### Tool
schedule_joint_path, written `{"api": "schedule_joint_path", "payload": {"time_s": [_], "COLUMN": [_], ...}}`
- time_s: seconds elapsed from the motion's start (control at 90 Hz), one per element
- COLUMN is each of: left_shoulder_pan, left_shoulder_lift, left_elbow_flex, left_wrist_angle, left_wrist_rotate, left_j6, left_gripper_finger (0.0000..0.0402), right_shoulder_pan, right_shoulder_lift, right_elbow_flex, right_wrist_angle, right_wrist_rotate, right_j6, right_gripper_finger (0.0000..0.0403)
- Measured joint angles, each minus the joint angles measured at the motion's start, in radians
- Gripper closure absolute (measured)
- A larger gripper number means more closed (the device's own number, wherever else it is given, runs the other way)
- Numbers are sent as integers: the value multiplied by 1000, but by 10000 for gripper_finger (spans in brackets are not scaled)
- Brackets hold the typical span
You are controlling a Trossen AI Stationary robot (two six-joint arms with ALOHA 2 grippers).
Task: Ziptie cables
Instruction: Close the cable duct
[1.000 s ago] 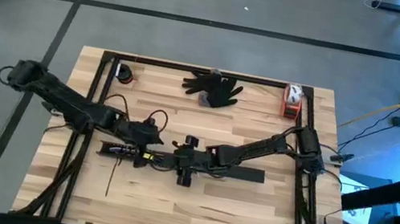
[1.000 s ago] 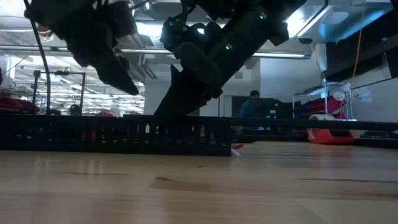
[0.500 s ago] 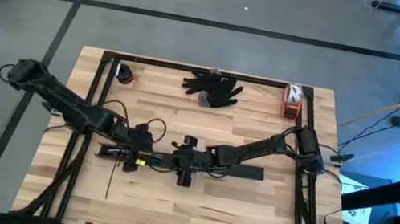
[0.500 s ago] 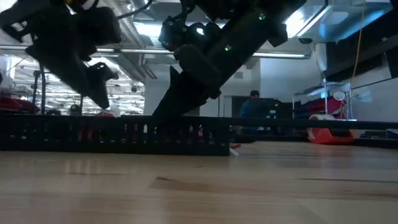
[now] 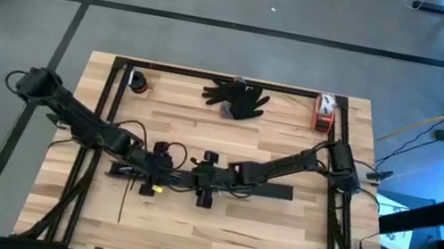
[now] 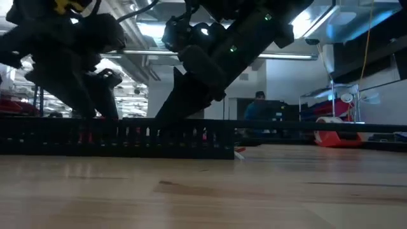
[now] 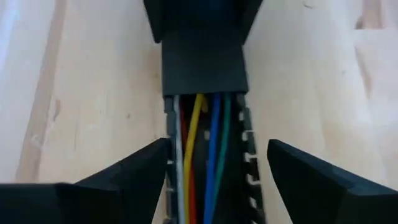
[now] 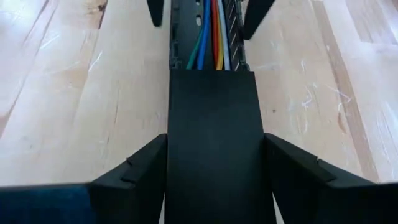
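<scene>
Cables (image 7: 202, 149) lie in slotted duct (image 8: 211, 149), straddled by both open grippers.

left tool (image 5: 151, 170), right tool (image 5: 202, 178), black glove (image 5: 236, 97)

Both arms crowd the slotted bar (image 5: 274, 192); bare table (image 5: 257, 239) lies nearer the front.

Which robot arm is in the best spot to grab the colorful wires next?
Probably the left. Its left gripper is open astride the bare cables, while the right gripper straddles the covered duct.
</scene>
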Motion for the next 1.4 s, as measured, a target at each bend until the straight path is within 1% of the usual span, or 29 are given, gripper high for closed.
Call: {"api": "schedule_joint_path", "payload": {"time_s": [0.144,0.322,0.522,0.689,0.978,1.167,1.289,1.4], "left_shoulder_pan": [-5,-18,-16,-19,-21,-2,6,7], "left_shoulder_lift": [52,106,130,186,208,209,174,119], "left_elbow_flex": [0,0,0,0,-4,-4,0,0], "left_wrist_angle": [9,98,157,237,311,312,276,211], "left_wrist_rotate": [-8,-41,-58,-58,-53,-41,-4,3], "left_j6": [-1,-28,-47,-49,-53,-72,-63,-64], "left_gripper_finger": [138,173,217,229,210,168,140,129], "right_shoulder_pan": [0,0,0,0,2,2,1,-1], "right_shoulder_lift": [2,2,3,5,4,3,2,2], "right_elbow_flex": [-1,-2,-2,-5,-5,-4,1,3], "right_wrist_angle": [19,23,34,70,63,42,18,15], "right_wrist_rotate": [1,-7,-22,-39,-45,-19,-21,-35], "right_j6": [0,-2,1,20,49,62,83,66], "right_gripper_finger": [178,178,178,178,178,177,178,178]}}
